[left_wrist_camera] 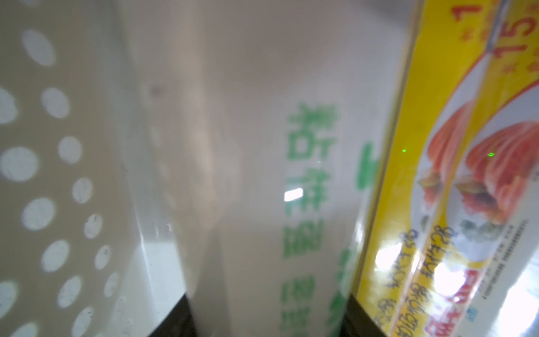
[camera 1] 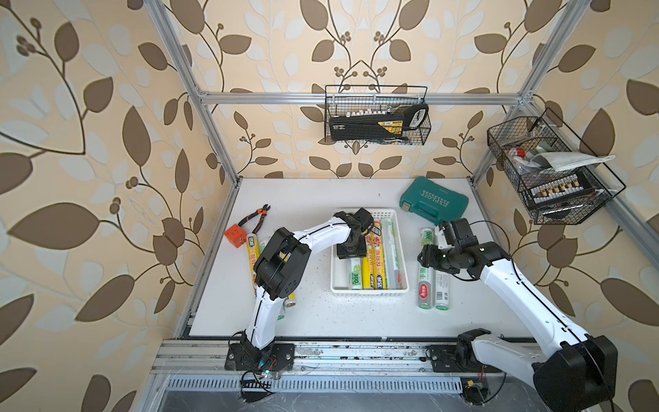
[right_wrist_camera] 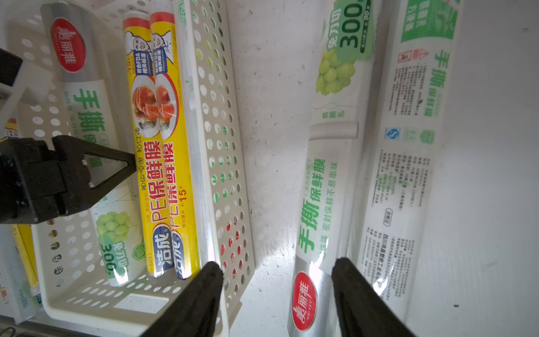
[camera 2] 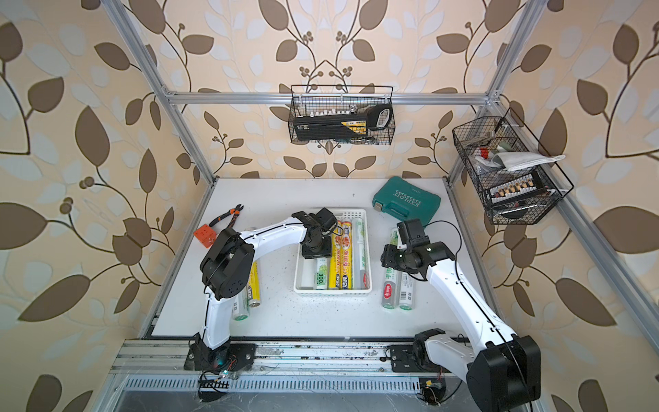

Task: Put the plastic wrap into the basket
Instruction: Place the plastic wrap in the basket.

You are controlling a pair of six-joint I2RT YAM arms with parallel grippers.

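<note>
Reaching down into the shallow white perforated plastic basket, the left gripper is standing with its jaws either side of a white plastic-wrap roll with green print; whether they are pinching it cannot be told. Well out to the left of those jaws, an orange cube-shaped block, black-and-orange pliers and more plastic-wrap rolls are lying on the white tabletop, the rolls partly under the arm. Just to the right of the jaws, inside the basket, two yellow-labelled rolls are lying side by side next to the green-print one, with a pale roll resting beyond them against the wall farthest from the jaws. The right gripper is hovering with its jaws apart and nothing between them; below the gap, a silver-ended roll with a red oval label is lying on the table beside the basket, a second white roll with fine black print touching it. Beyond those jaws, a teal hard plastic tool case is sitting.
</note>
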